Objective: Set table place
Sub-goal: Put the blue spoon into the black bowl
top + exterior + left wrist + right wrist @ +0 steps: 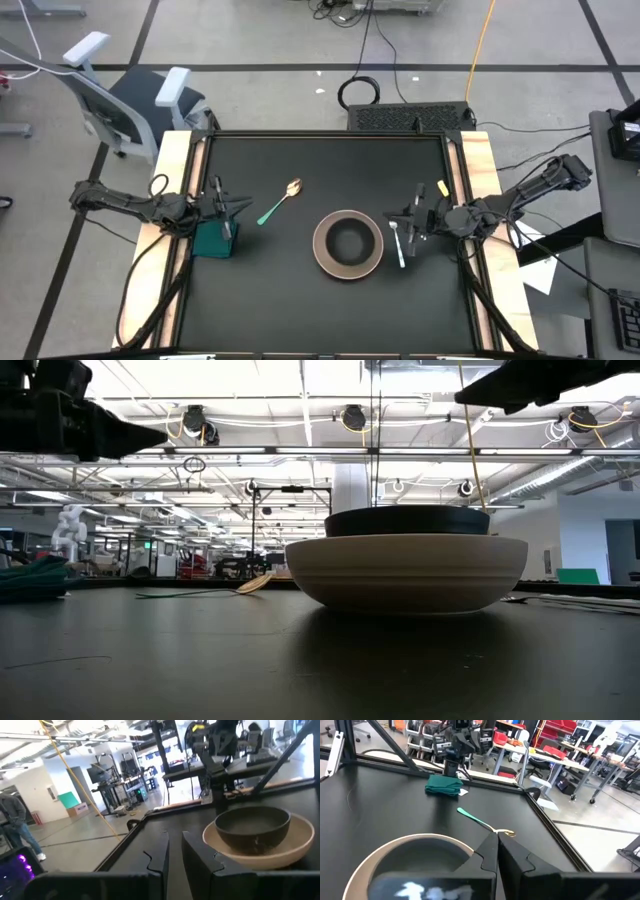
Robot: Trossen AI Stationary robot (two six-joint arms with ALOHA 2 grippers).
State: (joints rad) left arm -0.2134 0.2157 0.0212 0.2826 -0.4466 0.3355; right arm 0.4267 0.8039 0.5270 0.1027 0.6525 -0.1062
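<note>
Plate (348, 244) with the black bowl (349, 239) inside sits mid-bench (300, 310). The fork (398, 243) lies just beside its right rim; the spoon (280, 201) lies apart on open surface. Left end effector (240, 206) near the left edge has fingers slightly apart and right end effector (400, 218) above the fork has fingers pressed together.
</note>
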